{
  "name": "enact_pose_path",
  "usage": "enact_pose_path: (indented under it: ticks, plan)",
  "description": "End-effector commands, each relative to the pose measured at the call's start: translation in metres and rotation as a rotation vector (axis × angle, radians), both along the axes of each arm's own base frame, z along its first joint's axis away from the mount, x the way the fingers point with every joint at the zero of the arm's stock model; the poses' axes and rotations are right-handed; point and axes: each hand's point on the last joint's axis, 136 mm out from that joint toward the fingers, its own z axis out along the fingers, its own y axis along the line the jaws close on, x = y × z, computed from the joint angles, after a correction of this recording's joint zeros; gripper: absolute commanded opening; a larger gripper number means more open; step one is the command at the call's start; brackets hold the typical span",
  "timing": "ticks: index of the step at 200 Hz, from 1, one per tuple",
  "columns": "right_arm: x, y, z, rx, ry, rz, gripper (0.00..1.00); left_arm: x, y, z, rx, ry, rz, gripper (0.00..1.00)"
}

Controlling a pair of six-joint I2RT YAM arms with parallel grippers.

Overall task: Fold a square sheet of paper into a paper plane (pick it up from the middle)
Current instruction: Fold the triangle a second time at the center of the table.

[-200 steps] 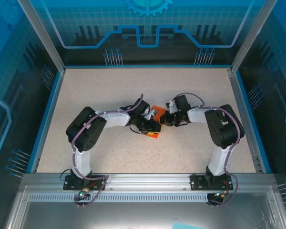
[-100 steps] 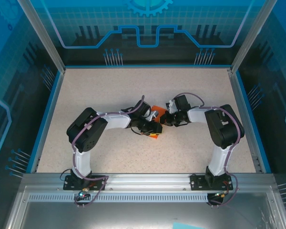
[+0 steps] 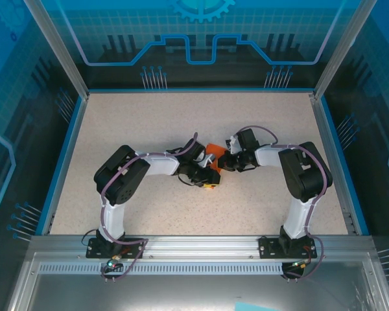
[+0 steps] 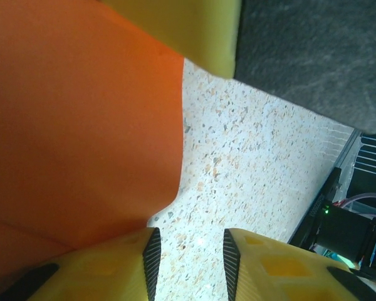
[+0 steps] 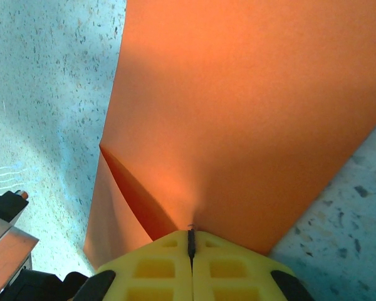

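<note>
Paper plane (image 5: 238,113) is sitting out in the middle of the table (image 3: 149,123), right between the two arms, and one side seems to be curling up off the surface going by the left wrist view. Right gripper (image 5: 190,241) is pinching it, fingers squeezed fully together on the edge where a crease is running up into the sheet. Left gripper (image 4: 189,263) is hanging just beside the orange paper with its fingers (image 4: 144,266) standing apart. Bare table is showing through the gap, so it isn't holding anything, though the sheet is lying right up against one finger.

What I'm worrying about: the whole thing is depending on one pinch point. If the left side is closing from where it is, it's probably catching a loose flap instead of the fold line, and that's bending a wing crooked or crumpling it. Pulling against the right's hold is also risking a tear at the pinched edge — or the paper slipping out and the folds springing open. Arms are crowding each other too, so a bump is looking possible
</note>
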Motion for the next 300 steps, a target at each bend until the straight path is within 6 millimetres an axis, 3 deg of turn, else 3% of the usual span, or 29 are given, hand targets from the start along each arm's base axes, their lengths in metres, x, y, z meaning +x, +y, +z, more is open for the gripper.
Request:
enact_pose_path:
  ticks: [1,34,68,79,115,154,216,267,300]
  plan:
    - [0.003,-0.016,0.008,-0.025,0.000,-0.032,0.07,-0.019,0.010,-0.021,0.063,0.045,-0.041,0.35]
    - [0.005,-0.029,0.032,-0.010,-0.038,-0.051,0.10,-0.020,0.012,-0.025,0.079,0.042,-0.049,0.35]
    - [-0.005,-0.019,0.050,0.101,-0.020,-0.046,0.11,-0.018,0.009,-0.020,0.047,0.025,-0.052,0.35]
    - [-0.017,-0.016,0.044,0.138,0.025,-0.049,0.11,-0.018,0.008,-0.019,0.037,0.018,-0.055,0.33]
    - [-0.027,-0.002,0.043,0.202,0.079,-0.039,0.11,-0.020,0.009,-0.022,0.039,0.005,-0.080,0.30]
    - [-0.030,0.009,0.037,0.231,0.106,-0.031,0.11,-0.023,0.011,-0.022,0.043,-0.036,-0.122,0.20]
    - [-0.034,0.021,0.025,0.216,0.136,-0.017,0.10,-0.023,0.016,-0.028,0.084,-0.049,-0.152,0.13]
    - [-0.029,0.022,0.006,0.172,0.133,-0.016,0.10,-0.020,0.015,-0.027,0.083,-0.054,-0.154,0.12]
    - [-0.027,0.007,-0.011,0.029,0.123,-0.029,0.10,-0.021,0.015,-0.026,0.086,-0.051,-0.156,0.12]
